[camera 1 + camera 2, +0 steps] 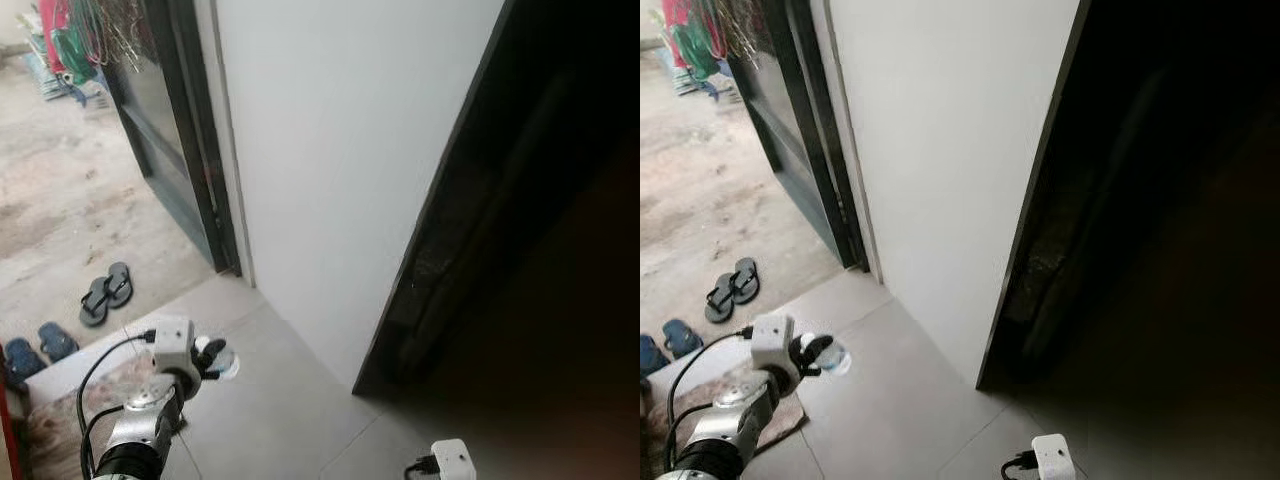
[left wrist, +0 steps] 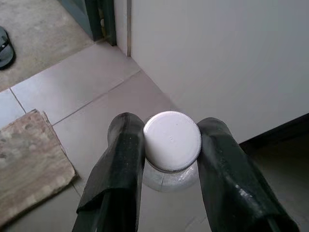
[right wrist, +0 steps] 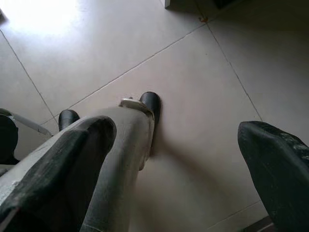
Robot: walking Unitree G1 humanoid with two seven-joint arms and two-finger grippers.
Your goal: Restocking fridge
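Left tool (image 2: 169, 159): closed on a bottle, one black finger (image 2: 120, 164) pressed to each side just under the cap; in the head views it is held out low at the robot's left, above the floor.
Bottle (image 2: 172, 141): clear, with a white ribbed cap that faces the wrist camera; the body below the cap is mostly hidden between the fingers, and its contents cannot be told.
Right tool (image 3: 176, 145): fingers spread wide apart with nothing between them, pointing down at the floor; the robot's grey leg and dark foot show beneath it.
Floor (image 1: 290, 400): pale tiles with thin joints, running from the left tool to the wall.
Mat (image 2: 29, 159): brown and worn, lying flat on the tiles near the left tool.
Wall (image 1: 340, 150): plain white panel straight ahead, with a dark door frame (image 1: 195, 140) to its left.
Dark opening (image 1: 540, 230): to the right of the wall; nothing inside can be made out.
Sandals (image 1: 105, 293): a dark pair on the ground outside, beyond the step, with a blue pair (image 1: 40, 345) nearer the robot.
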